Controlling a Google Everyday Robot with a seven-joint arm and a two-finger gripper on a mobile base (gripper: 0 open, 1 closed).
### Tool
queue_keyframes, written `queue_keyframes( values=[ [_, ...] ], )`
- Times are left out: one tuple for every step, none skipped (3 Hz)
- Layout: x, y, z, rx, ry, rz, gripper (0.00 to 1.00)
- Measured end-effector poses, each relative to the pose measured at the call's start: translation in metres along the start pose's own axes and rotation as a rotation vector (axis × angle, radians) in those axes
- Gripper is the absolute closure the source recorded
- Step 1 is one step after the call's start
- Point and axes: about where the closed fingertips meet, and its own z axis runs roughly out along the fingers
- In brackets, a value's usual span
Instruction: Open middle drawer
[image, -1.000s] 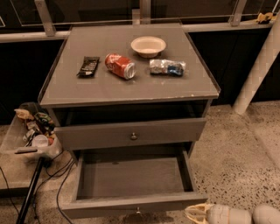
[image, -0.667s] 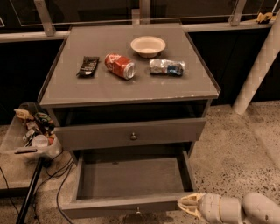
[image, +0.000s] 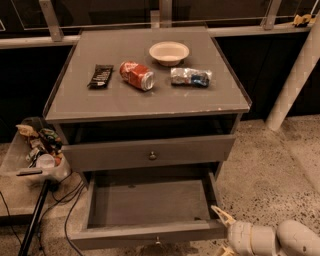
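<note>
The middle drawer (image: 150, 152) is the medium-height grey front with a small round knob (image: 152, 155) at its centre. It sits closed, or nearly so, under the cabinet top. Below it the lowest drawer (image: 150, 205) is pulled far out, showing its plain grey inside. My gripper (image: 223, 233) is at the bottom right on a white arm. It is low, by the right front corner of the pulled-out lowest drawer and well below and to the right of the middle drawer's knob. Its fingers are spread and hold nothing.
On the cabinet top (image: 125, 100) lie a dark snack bar (image: 100, 75), a tipped red can (image: 136, 75), a white bowl (image: 169, 52) and a crumpled packet (image: 191, 77). A bin of clutter (image: 37, 150), a stand and cables are at the left. A white pole (image: 295, 80) is at the right.
My gripper and arm have moved only slightly, still by the right front corner of the open lowest drawer, and my fingers have opened wider. The drawers have not moved.
</note>
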Motion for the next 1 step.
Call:
queue_keyframes(
  values=[
    [0.0, 0.0, 0.0, 0.0, 0.0, 0.0, 0.0]
  ],
)
